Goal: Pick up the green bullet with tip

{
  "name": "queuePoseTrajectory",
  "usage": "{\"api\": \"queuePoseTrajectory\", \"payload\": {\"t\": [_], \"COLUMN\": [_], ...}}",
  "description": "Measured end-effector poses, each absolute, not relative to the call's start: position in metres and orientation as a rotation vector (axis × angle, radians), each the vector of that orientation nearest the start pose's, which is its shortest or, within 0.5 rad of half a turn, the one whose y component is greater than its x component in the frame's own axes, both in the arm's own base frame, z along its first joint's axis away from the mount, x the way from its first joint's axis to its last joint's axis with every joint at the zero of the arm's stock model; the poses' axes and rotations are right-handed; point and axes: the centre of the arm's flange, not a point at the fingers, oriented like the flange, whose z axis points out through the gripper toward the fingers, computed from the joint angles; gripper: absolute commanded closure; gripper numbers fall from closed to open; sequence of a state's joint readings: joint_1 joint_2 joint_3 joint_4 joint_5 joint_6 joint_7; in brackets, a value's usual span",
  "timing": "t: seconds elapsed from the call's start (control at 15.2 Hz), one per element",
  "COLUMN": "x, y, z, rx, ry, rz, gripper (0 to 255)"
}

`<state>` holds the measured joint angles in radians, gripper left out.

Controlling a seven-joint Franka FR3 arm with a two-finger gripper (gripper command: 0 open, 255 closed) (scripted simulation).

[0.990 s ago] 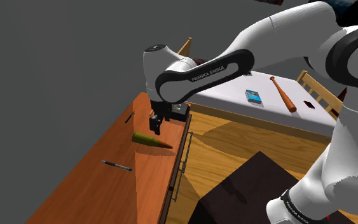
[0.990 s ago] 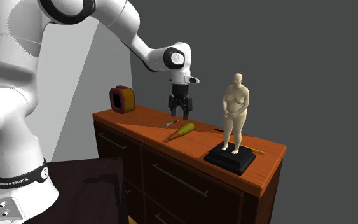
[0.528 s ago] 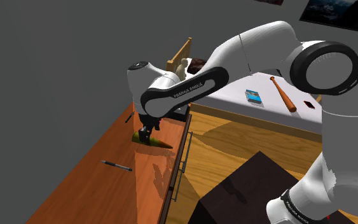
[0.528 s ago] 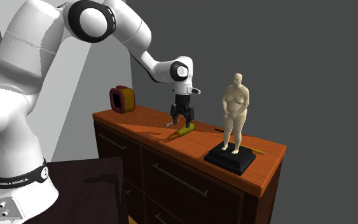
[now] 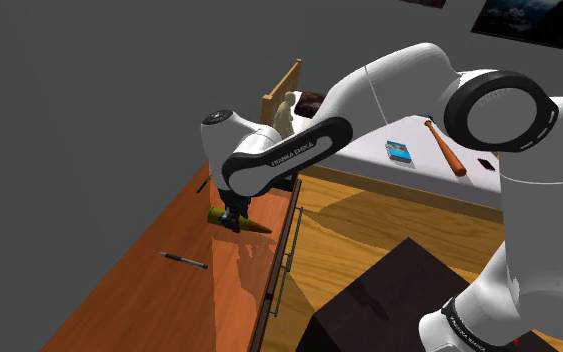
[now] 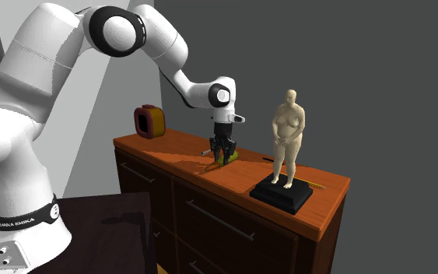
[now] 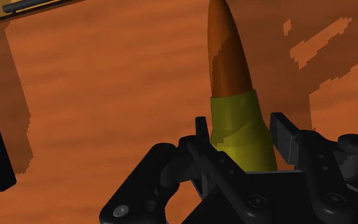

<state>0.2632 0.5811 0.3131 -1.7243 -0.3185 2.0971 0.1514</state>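
The bullet [image 5: 239,222] has an olive-green case and a brown pointed tip, and it lies on the orange-brown dresser top [image 5: 149,285]. My black gripper [image 5: 232,214] has come down over its green end. In the wrist view the fingers [image 7: 285,133] press on both sides of the green case [image 7: 238,121], so the gripper [image 7: 242,131] is shut on it. The brown tip points away from the hand. From the second exterior view, the gripper [image 6: 223,154] stands on the bullet [image 6: 228,159], which still rests on the dresser top [image 6: 209,175].
A tan figurine [image 6: 289,140] on a black base stands toward the second exterior view's right. A red-brown ring-like object [image 6: 148,121] sits at the dresser's far end. Two pens [image 5: 184,260] [image 5: 203,185] lie on the top. A bed with a bat [image 5: 446,147] lies beyond.
The gripper came down from above the bullet onto its green end and went from open to shut around it. The bullet has not moved.
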Motion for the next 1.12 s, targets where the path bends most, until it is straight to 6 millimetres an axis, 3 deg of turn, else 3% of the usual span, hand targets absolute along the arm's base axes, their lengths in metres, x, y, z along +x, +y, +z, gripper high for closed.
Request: {"api": "queuePoseTrajectory", "payload": {"t": [0.59,1.12], "x": [0.563,0.562], "y": [0.327,0.326], "z": [0.250,0.288], "rx": [-3.141,-3.141], "ry": [-0.930,-0.930], "rz": [0.209,0.208], "gripper": [255,255]}}
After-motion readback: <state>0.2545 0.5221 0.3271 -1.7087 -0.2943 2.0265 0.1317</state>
